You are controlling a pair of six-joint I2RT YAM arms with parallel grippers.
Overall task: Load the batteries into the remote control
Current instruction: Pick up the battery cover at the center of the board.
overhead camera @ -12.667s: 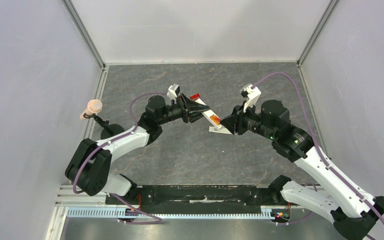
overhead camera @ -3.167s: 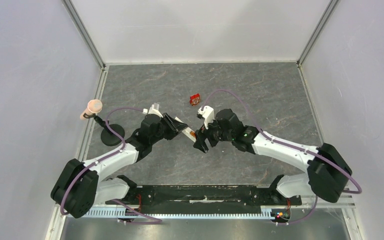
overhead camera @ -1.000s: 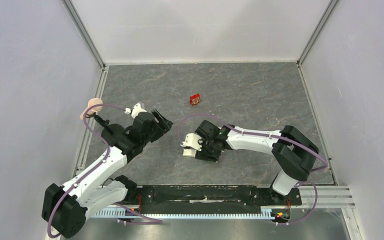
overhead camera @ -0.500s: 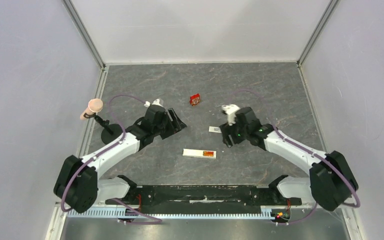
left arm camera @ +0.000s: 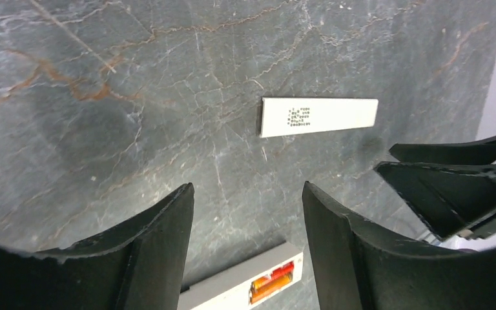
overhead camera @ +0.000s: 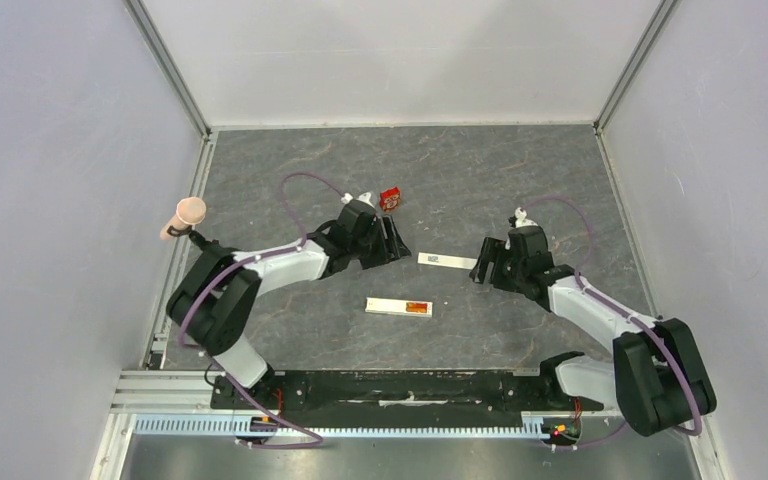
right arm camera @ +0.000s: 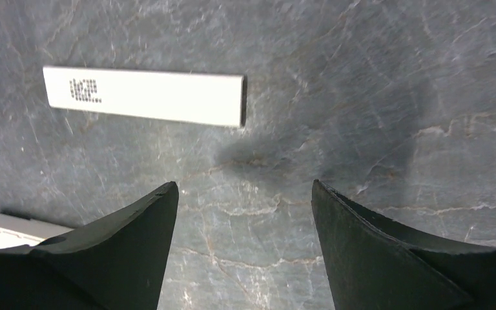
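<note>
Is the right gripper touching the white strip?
Apart. The right wrist view shows bare table between the strip and the open right gripper, with nothing between its fingers.

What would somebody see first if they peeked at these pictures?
Probably the two black claws, the left claw and the right claw, both open and facing each other across a thin white cover strip lying flat on the grey table. Nearer the arms' bases lies the white remote control, with the orange batteries bright in its right end. A small red box sits behind the left claw.
</note>
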